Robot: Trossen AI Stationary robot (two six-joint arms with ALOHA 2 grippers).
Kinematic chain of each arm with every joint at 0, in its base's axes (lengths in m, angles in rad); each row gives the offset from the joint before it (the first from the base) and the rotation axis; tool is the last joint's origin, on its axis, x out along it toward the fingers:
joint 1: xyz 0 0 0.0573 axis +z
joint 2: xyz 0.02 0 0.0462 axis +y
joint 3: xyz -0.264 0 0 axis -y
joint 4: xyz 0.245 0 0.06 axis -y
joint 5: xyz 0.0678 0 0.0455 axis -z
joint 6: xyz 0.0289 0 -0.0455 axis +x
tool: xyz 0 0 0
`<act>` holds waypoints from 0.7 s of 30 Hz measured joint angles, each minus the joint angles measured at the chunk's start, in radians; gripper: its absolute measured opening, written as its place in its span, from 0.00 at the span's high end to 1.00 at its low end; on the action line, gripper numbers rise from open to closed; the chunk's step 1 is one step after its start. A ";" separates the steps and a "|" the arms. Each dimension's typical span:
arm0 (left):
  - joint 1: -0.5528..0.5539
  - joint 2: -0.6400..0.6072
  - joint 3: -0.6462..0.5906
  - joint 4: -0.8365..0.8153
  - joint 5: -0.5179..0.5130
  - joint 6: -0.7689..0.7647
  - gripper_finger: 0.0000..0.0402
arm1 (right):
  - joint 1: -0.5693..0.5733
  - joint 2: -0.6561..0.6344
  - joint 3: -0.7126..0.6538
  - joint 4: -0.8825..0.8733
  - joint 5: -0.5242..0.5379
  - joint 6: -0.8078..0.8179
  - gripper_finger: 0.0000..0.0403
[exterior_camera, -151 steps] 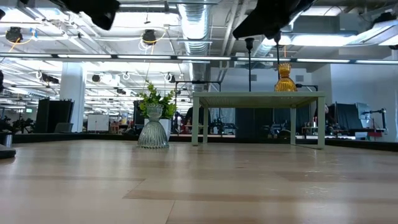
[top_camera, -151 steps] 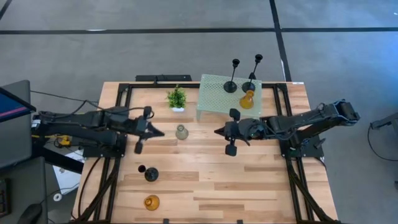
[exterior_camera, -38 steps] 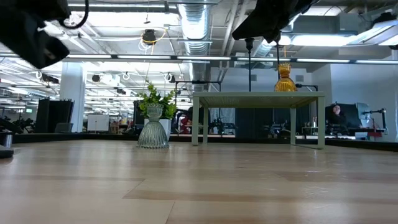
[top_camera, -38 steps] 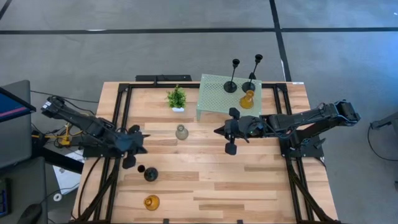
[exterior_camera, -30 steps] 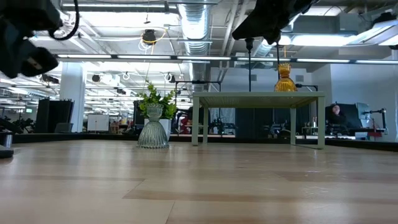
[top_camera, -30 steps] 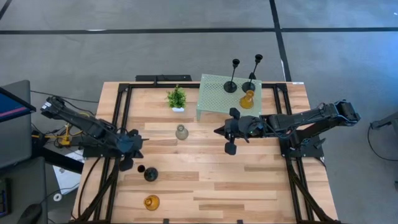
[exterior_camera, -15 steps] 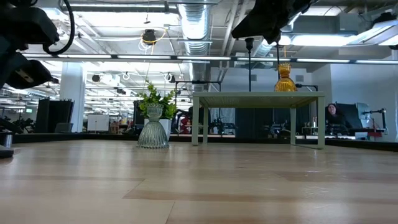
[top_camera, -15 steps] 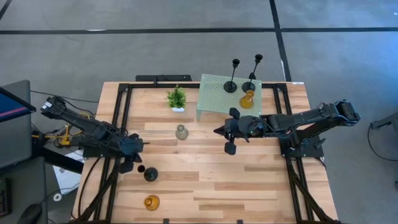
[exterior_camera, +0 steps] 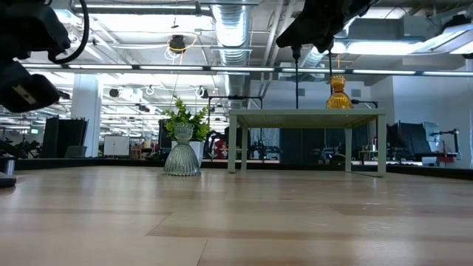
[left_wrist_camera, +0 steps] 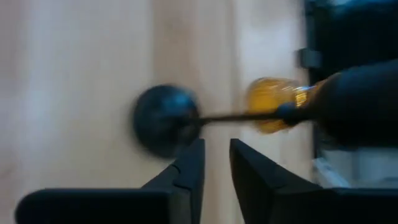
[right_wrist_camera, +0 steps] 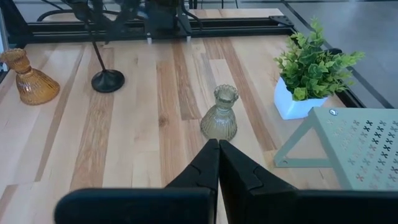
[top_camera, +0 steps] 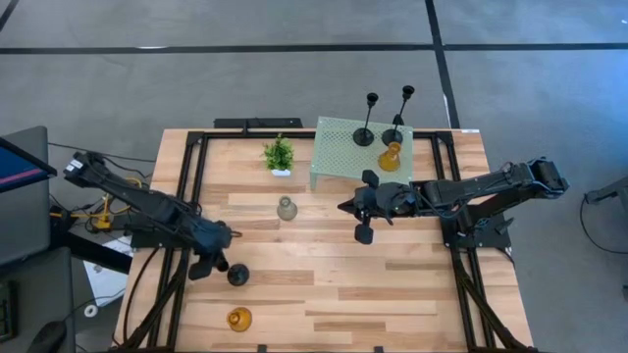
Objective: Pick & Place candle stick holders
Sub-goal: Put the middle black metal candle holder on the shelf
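Note:
A black thin-stemmed holder [top_camera: 238, 276] stands on its round base [left_wrist_camera: 165, 119] at the near left, an amber glass holder [top_camera: 238, 319] nearer the front edge. My left gripper [top_camera: 216, 259] hovers below the black holder's top, fingers a narrow gap apart [left_wrist_camera: 216, 168], beside the stem [left_wrist_camera: 239, 116] and touching nothing. A clear-grey glass holder [top_camera: 286, 208] stands mid-table. My right gripper [top_camera: 343, 207] is shut and empty to its right [right_wrist_camera: 217, 155]. Two black holders [top_camera: 366, 135] [top_camera: 394, 133] and an amber one [top_camera: 390, 157] stand on the mesh stand.
A small green potted plant [top_camera: 280, 155] stands at the far side. The pale green mesh stand [top_camera: 339, 157] stands on its legs at the far right. Black frame rails [top_camera: 191, 176] run along the table's left and right sides. Bare wood lies at the near right.
My left gripper has gone toward the table's near edge and down, ending beside the stem of the black holder at the near left. The holders and my right arm have kept still.

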 joint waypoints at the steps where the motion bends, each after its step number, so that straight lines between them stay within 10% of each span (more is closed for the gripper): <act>1: 0.000 0.013 -0.013 0.054 0.025 0.000 0.79 | 0.000 0.000 0.000 0.000 0.000 0.000 1.00; 21: 0.000 0.179 -0.051 0.259 0.071 0.000 0.62 | 0.000 0.000 0.000 0.006 0.000 0.000 1.00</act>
